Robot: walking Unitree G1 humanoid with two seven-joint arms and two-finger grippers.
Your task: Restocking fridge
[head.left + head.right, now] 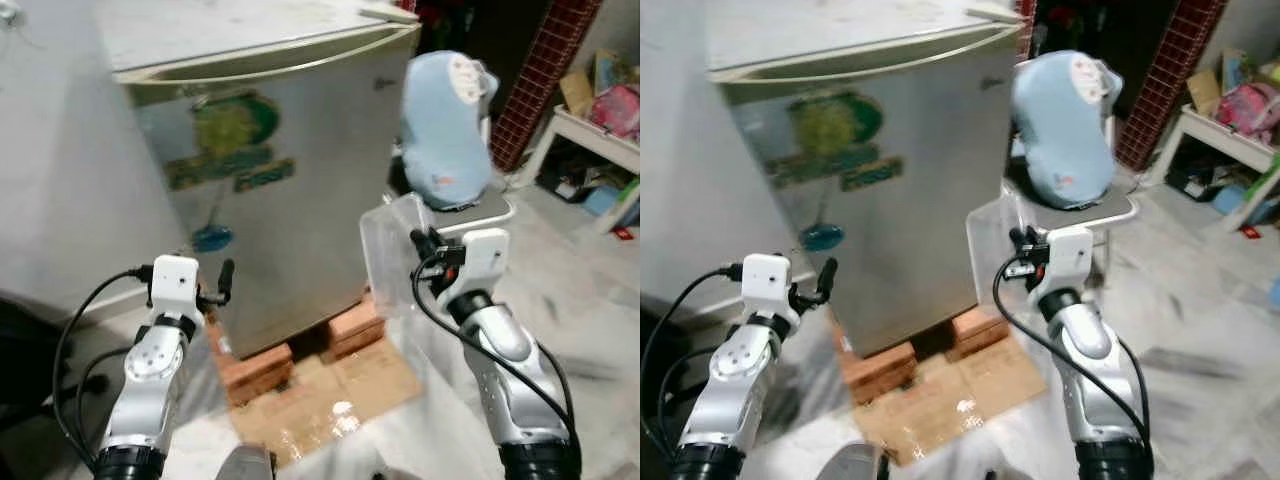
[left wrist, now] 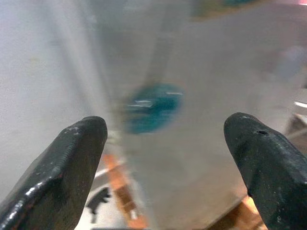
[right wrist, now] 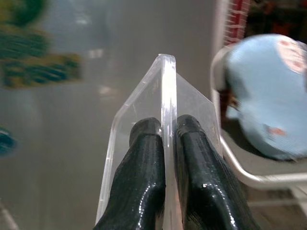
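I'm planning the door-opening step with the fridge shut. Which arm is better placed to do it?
Probably the left. Its gripper is open and empty, near the fridge door front. The right gripper is shut on a clear plastic tray.

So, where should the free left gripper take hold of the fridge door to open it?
Probably at the recessed groove running along the fridge door's top edge, reached from the front and above. The door face below is flat. The left gripper is open, facing it.

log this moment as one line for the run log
right gripper: shut on clear plastic container | left gripper: open, empty | fridge: door closed
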